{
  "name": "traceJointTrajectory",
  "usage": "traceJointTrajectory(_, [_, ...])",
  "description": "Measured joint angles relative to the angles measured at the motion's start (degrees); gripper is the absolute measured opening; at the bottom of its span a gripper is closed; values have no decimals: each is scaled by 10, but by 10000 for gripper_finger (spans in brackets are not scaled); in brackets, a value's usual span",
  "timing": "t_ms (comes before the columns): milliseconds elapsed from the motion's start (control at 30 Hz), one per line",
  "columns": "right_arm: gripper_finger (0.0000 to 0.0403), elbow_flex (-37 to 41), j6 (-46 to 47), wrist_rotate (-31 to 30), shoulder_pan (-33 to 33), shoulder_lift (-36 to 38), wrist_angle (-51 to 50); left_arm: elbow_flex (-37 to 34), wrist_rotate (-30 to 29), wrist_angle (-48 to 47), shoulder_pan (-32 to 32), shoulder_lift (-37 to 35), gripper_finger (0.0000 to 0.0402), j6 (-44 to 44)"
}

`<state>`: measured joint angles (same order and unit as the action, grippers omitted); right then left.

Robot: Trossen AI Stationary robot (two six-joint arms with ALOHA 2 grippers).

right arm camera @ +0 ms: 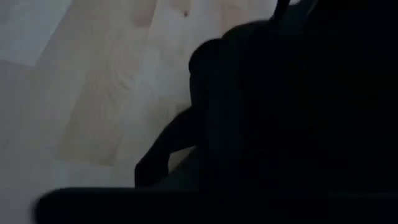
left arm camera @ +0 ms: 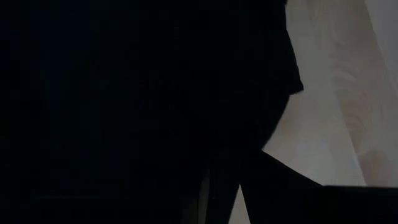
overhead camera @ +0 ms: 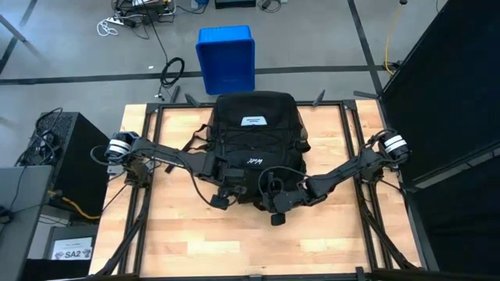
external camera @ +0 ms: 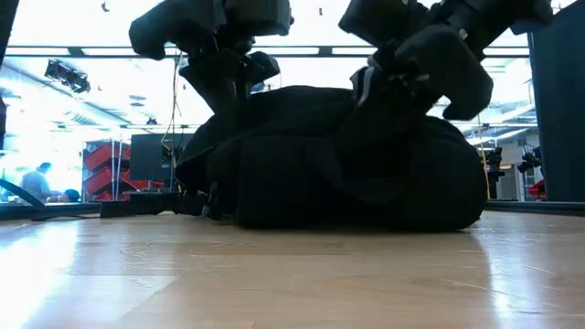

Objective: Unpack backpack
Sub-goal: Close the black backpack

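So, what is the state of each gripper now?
Left gripper: on the backpack, state cannot be told.
Right gripper: shut, at the backpack; hold unclear.

- The bench [overhead camera: 195, 242] is a light wooden top of jointed planks, edged by a dark metal frame [overhead camera: 234, 107].
- The backpack [overhead camera: 254, 136], black fabric with a white rectangular label, lies flat on the bench, at the middle of its far half.
- In the low view the backpack [external camera: 347, 183] rests as a wide dark mound directly on the wood.
- The near half of the bench shows bare boards.
- The bench stands on a grey floor [overhead camera: 78, 55].
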<state>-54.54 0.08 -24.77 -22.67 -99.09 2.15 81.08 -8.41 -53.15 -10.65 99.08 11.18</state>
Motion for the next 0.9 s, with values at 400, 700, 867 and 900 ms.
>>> traceJointTrajectory(400, [1,-44,-23,-49,-14,1,-43,58,-87,-90,-69,-14,58,-96])
traceJointTrajectory(700, [0,-54,-20,-46,-13,2,-62,32,-266,-183,-114,-58,58,-229])
traceJointTrajectory(867, [0,-54,-18,-46,-13,2,-62,-118,-304,14,-132,-193,58,-200])
traceJointTrajectory(900, [0,-54,-18,-46,-13,2,-62,-165,-303,68,-131,-229,58,-191])
